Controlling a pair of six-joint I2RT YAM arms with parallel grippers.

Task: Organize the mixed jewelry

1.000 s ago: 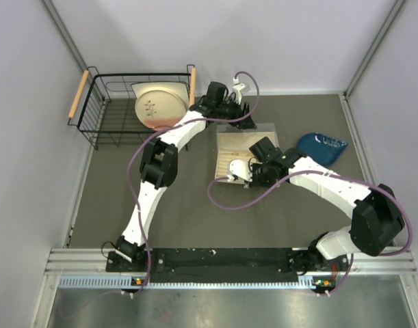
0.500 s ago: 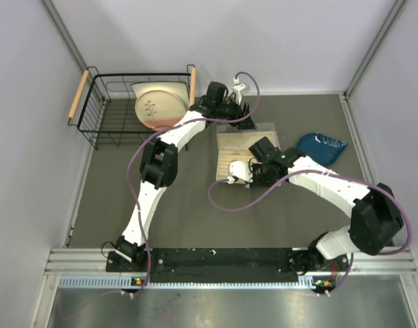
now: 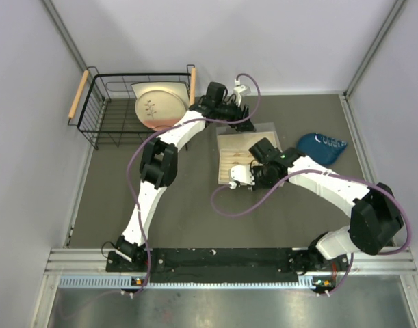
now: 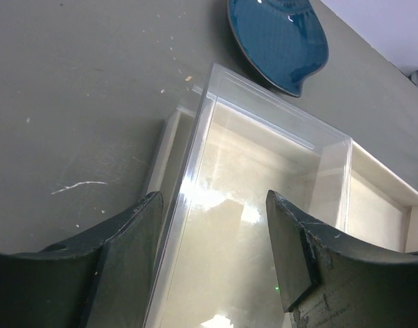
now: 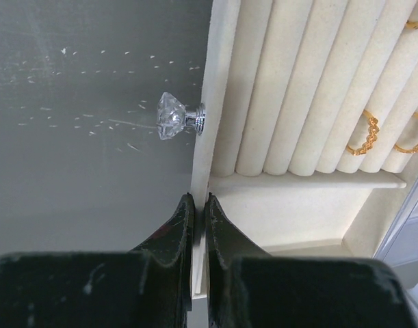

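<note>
A beige jewelry box (image 3: pixel 237 147) lies mid-table under a clear case (image 4: pixel 263 164). Its ridged drawer (image 5: pixel 297 82) stands pulled out toward the near left, with a crystal knob (image 5: pixel 173 121) on the front wall. Gold rings (image 5: pixel 362 137) of the mixed jewelry sit between the ridges, at the right edge of the right wrist view. My right gripper (image 5: pixel 200 199) (image 3: pixel 230 180) is shut on the drawer's front wall, just below the knob. My left gripper (image 4: pixel 212 198) (image 3: pixel 244 124) hovers open over the clear case at the box's far end, its left finger (image 4: pixel 120 266) close to the case's wall.
A dark blue dish (image 3: pixel 322 147) (image 4: pixel 277 34) lies right of the box. A black wire basket (image 3: pixel 102 113) holding a cream plate (image 3: pixel 157 104) stands at the back left. Grey walls close in the table on three sides.
My right gripper has shifted slightly to the right with the drawer front, so the drawer sticks out a little more. The left gripper has barely moved.
</note>
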